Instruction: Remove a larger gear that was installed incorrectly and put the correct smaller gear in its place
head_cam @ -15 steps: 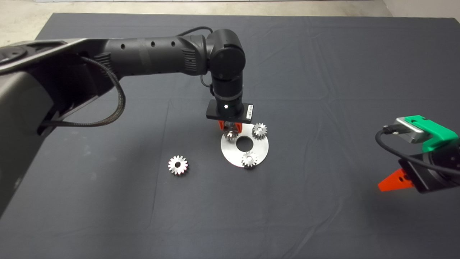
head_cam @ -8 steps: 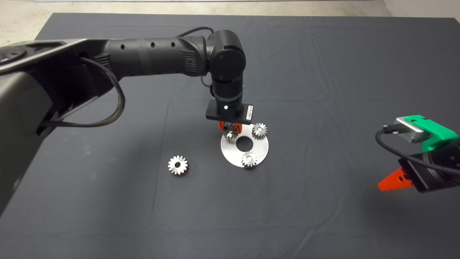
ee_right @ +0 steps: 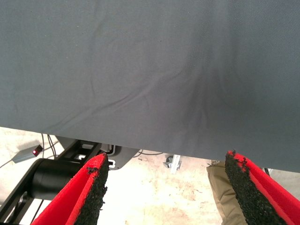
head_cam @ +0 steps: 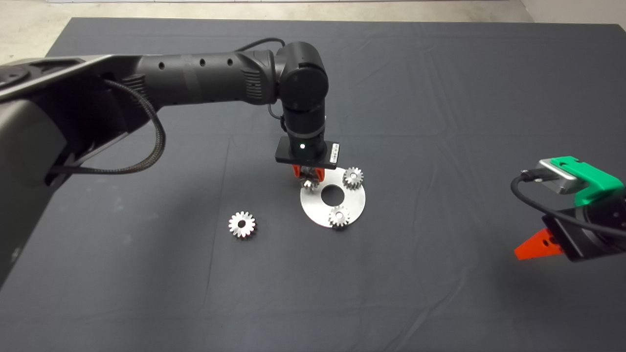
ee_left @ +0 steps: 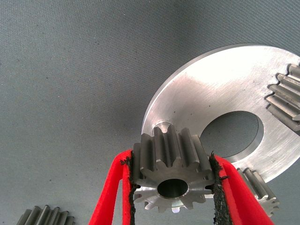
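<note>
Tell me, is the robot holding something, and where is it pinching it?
Yes. The left gripper pinches a smaller gear by its toothed sides, above the round metal plate. The right gripper holds nothing.

**Hidden and cropped parts**

In the head view the wrist camera block covers most of the smaller gear. The left wrist view crops two other gears at its right edge and lower-left corner.
</note>
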{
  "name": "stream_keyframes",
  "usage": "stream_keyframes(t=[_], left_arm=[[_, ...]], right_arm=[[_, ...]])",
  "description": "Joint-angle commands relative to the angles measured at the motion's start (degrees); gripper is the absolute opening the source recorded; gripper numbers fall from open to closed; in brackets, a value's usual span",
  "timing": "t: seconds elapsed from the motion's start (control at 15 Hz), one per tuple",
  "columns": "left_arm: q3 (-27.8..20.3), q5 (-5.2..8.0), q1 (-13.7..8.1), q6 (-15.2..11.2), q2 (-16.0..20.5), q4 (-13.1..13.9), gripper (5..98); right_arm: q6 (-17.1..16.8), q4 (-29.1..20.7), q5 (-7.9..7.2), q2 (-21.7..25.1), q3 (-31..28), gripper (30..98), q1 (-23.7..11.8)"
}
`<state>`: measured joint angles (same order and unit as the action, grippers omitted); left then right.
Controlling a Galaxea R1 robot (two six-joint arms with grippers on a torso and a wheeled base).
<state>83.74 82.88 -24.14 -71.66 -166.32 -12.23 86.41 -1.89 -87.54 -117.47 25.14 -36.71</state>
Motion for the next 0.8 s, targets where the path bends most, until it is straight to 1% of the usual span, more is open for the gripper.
stream_keyframes(t=[0.0, 0.73], left_arm=[[-0.6, 0.52, -1.3, -0.2, 0.0, -0.3, 29.3], [-0.6, 0.52, -1.2, -0.3, 0.0, -0.3, 29.4]], right_arm=[[-0.2, 1.4, -0.61, 0.1, 0.0, 66.0, -1.2], [-0.2, 1.4, -0.61, 0.1, 0.0, 66.0, -1.2]])
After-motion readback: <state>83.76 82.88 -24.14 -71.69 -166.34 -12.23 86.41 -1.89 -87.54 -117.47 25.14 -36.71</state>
